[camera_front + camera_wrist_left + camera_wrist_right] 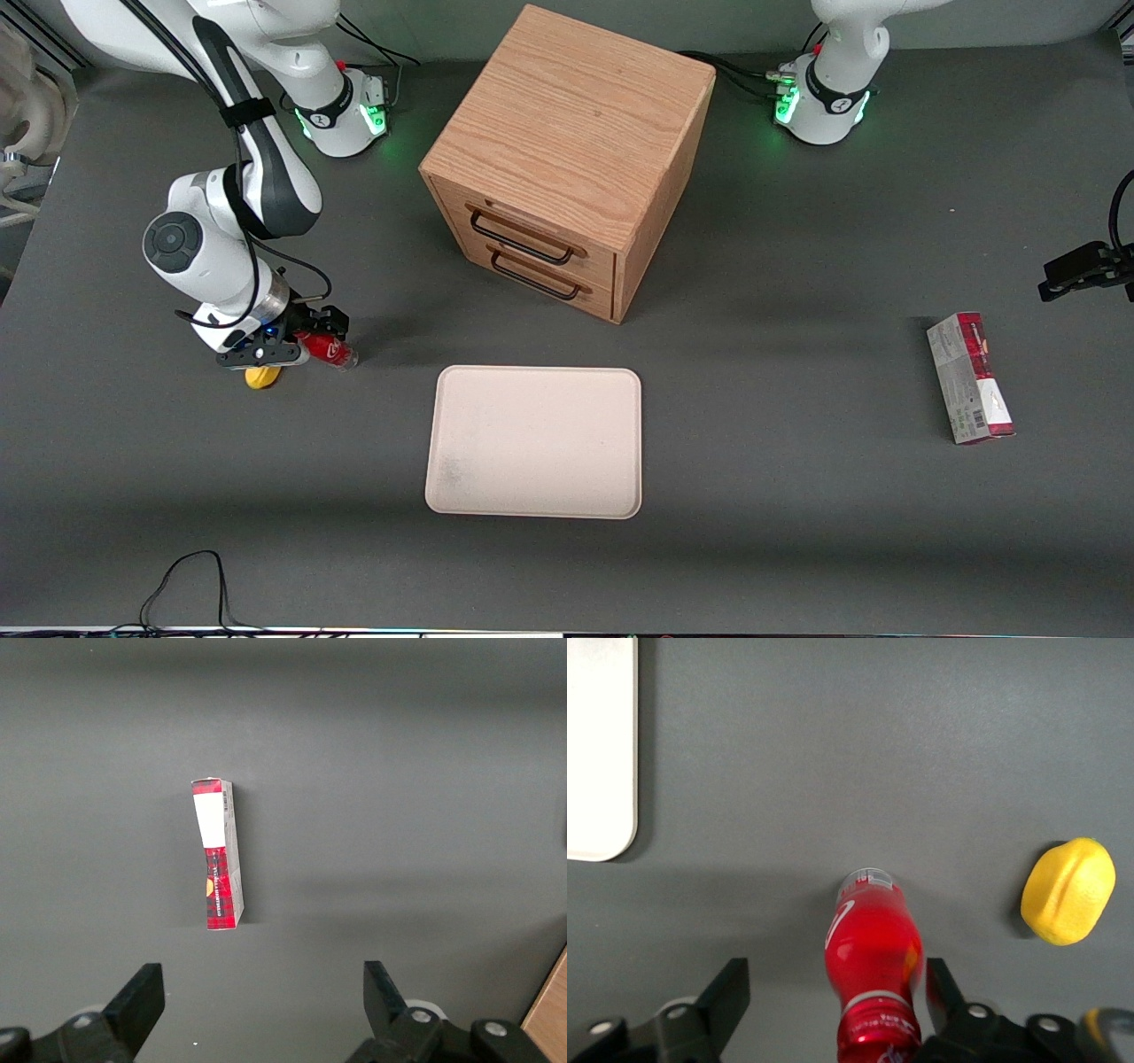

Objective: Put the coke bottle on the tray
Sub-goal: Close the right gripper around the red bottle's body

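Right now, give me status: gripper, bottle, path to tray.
Gripper open, straddling the coke bottle standing on the table. Tray bare, bottle not on it. Yellow lump beside the bottle, off the path.

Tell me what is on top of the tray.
Nothing lies on the tray; only faint smudges mark it. The coke bottle stands on the table between the open gripper fingers, beside it.

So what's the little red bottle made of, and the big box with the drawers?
The coke bottle looks like shiny plastic: light glints on its red side and its base is see-through. It stands on the table between the open gripper's fingers. The drawer box looks like wood with a matte finish, showing grain lines, and its two thin dark handles are probably metal.
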`<state>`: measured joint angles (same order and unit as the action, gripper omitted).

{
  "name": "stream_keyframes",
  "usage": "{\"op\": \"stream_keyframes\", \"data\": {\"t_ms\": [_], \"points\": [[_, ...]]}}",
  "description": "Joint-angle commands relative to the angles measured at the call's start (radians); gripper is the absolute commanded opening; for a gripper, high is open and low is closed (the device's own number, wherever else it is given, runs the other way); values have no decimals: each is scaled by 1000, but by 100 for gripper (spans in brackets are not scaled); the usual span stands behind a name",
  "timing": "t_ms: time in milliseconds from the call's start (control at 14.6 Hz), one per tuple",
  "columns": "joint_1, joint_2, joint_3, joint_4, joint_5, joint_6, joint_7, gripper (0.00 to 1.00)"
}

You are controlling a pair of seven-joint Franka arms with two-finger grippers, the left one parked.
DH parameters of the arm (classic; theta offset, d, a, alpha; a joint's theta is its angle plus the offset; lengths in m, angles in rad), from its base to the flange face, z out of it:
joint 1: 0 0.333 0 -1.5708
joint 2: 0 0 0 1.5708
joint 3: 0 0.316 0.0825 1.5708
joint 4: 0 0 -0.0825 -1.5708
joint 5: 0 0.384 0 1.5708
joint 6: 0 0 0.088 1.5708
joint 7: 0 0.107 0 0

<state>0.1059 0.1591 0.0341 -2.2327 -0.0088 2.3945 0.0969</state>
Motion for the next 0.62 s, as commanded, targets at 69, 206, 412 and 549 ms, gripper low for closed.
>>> {"op": "stream_keyframes", "data": {"t_ms": [69,206,412,549], "points": [[-6,-10,0,-15,-13,6,-32,68],[-9,-10,-2,-13,-14,-14,-36,48],[-11,-12,-3,-13,-25,-21,-32,26],[-21,-12,-3,-7,-25,-23,-28,0]]}}
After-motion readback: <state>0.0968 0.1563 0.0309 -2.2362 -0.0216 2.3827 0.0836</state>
